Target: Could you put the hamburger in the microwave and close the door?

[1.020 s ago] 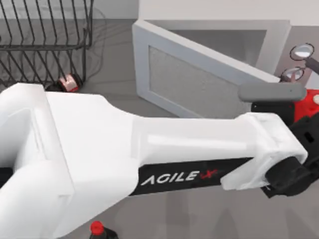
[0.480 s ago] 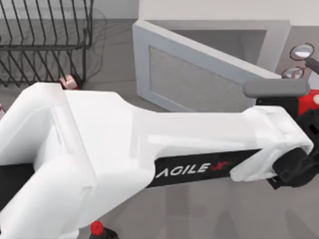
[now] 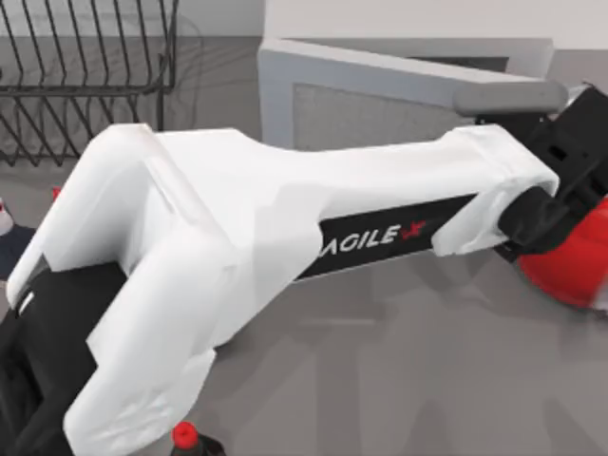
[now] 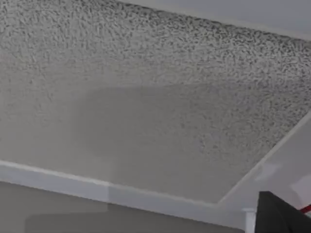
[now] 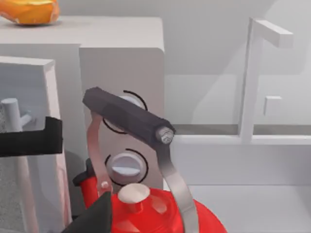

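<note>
Top view places the left arm (image 3: 285,237) diagonally across the table, with the left gripper (image 3: 568,180) at the free edge of the door (image 3: 380,81), just below the handle (image 3: 508,96). The door stands at a narrow angle to the microwave (image 3: 408,19) and is not yet flush with its front. The gripper sits at the handle end because a push far from the hinge gives the most leverage. The left wrist view faces the door's speckled mesh window (image 4: 146,97) at close range, consistent with the wrist being squared to the panel for pushing. Whether the left pincer is wide or narrow cannot be told. The right arm is idle at the table's right; its wrist view looks over a red vessel (image 5: 155,208) toward the two dials (image 5: 125,165). Its pincer state cannot be told either. An orange-brown rounded item (image 5: 29,12) lies on the microwave's top. Whether this is the hamburger, or whether the hamburger lies in the cavity, cannot be told. A wire rack (image 3: 85,76) stands at the table's far left, well apart from the work.
</note>
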`<action>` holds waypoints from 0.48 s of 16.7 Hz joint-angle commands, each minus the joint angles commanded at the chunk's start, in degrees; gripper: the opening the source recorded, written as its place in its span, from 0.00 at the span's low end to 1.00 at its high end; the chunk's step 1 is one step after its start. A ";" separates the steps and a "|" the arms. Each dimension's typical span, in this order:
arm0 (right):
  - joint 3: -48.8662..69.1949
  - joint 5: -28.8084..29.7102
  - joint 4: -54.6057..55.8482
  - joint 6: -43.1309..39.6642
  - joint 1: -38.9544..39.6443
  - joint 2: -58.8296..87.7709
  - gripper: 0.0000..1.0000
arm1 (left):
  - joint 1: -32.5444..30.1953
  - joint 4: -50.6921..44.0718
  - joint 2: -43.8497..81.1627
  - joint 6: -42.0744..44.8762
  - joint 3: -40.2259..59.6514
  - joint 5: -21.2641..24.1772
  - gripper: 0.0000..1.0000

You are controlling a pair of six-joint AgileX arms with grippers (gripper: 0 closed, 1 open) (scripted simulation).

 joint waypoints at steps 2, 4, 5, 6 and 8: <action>0.00 0.00 0.00 0.00 0.00 0.00 1.00 | 0.00 0.00 0.00 0.00 0.00 0.00 0.00; 0.00 0.00 0.00 0.00 0.00 0.00 1.00 | -0.78 0.59 -0.01 -0.29 0.20 0.45 0.00; 0.00 0.00 0.00 0.00 0.00 0.00 1.00 | -0.06 0.51 0.36 0.43 0.91 0.82 0.00; 0.00 0.00 0.00 0.00 0.00 0.00 1.00 | 1.26 0.33 1.06 1.66 2.23 1.42 0.00; 0.00 0.00 0.00 0.00 0.00 0.00 1.00 | 4.94 -0.21 3.29 4.88 6.64 3.02 0.00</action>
